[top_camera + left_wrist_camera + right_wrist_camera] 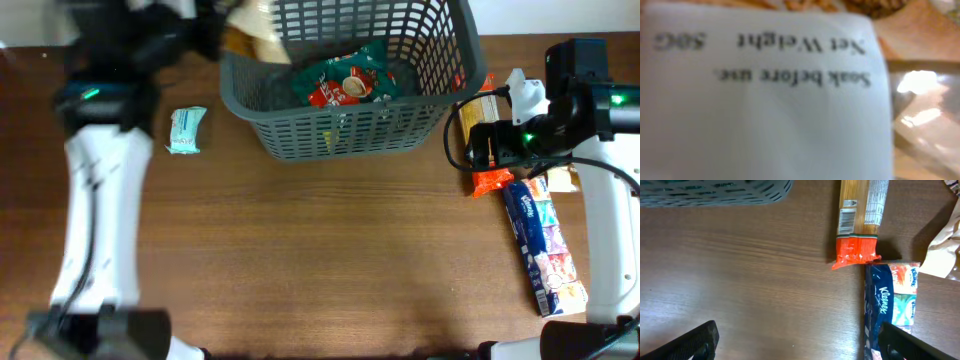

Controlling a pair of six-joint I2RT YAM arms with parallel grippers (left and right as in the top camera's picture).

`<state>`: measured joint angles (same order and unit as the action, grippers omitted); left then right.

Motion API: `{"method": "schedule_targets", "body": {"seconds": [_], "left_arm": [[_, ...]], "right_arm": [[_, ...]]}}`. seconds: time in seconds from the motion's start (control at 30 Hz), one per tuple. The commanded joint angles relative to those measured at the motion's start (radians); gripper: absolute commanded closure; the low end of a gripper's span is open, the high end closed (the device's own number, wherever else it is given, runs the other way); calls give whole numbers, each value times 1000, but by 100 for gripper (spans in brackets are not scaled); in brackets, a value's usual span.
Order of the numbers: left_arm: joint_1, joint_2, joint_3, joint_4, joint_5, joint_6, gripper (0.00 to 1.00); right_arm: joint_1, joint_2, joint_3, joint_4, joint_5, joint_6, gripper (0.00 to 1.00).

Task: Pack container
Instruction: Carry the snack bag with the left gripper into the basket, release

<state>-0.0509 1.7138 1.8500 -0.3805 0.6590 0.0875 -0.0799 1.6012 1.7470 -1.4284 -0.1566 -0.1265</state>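
Container (350,135) sits at far centre of the table (300,270), with a green-and-red packet (345,80) lying inside. Left gripper (213,33), blurred, is at the container's far-left rim and pinches a white-labelled packet (765,100). Right gripper (797,332) is spread wide over the table right of the container, near an orange-ended packet (856,255) and a Kleenex pack (890,300). Small pale-blue packet (186,129) lies left of the container.

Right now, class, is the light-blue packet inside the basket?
No, the light-blue packet lies on the table, left of the basket.
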Motion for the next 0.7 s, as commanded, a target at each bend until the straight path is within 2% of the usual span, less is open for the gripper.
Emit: {"method": "schedule_targets", "body": {"seconds": [0.0, 0.3, 0.4, 0.5, 0.57, 0.67], "left_arm": [[-72, 68, 2, 33, 31, -13, 98], [-172, 206, 2, 43, -43, -21, 98], [-187, 242, 2, 42, -74, -58, 96], [-192, 270, 2, 36, -85, -109, 87], [-192, 278, 2, 28, -99, -142, 86], [-192, 277, 4, 25, -110, -157, 72]], "right_arm": [[-6, 0, 15, 2, -17, 12, 1], [-6, 0, 14, -9, -17, 12, 1], [-6, 0, 14, -13, -17, 12, 1], [-6, 0, 14, -16, -17, 12, 1], [-6, 0, 14, -20, -17, 12, 1], [-6, 0, 14, -26, -17, 12, 1]]}}
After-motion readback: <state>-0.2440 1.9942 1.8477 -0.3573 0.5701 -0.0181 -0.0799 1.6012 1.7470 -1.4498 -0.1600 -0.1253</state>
